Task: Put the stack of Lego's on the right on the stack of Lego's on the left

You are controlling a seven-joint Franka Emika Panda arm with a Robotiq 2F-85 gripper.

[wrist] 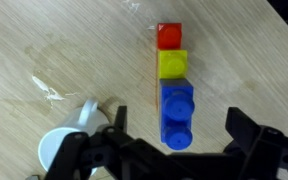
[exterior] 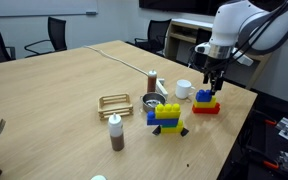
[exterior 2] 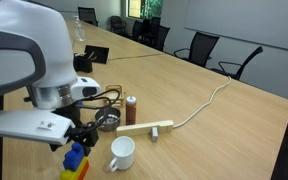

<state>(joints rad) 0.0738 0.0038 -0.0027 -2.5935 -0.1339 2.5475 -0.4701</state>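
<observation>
Beside white ceramic mug [wrist: 59, 150]: red-yellow-blue plastic Lego stack [wrist: 173, 80].
Black gripper [wrist: 176, 125]: over that stack, fingers [wrist: 246, 135] spread astride blue end.
Blue-yellow Lego stack [exterior: 166, 115]: near mug.

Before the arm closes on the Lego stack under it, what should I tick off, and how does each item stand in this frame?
1. Gripper open: ok, its fingers are spread wide in the wrist view.
2. Gripper centred on the red-yellow-blue stack: ok, the blue top sits between the fingers.
3. Fingers low enough to grasp: not yet; in an exterior view the gripper is still above the stack.
4. White cup clear of the fingers: cannot tell, it lies close beside one finger.
5. Target stack upright, top bare: ok.
</observation>
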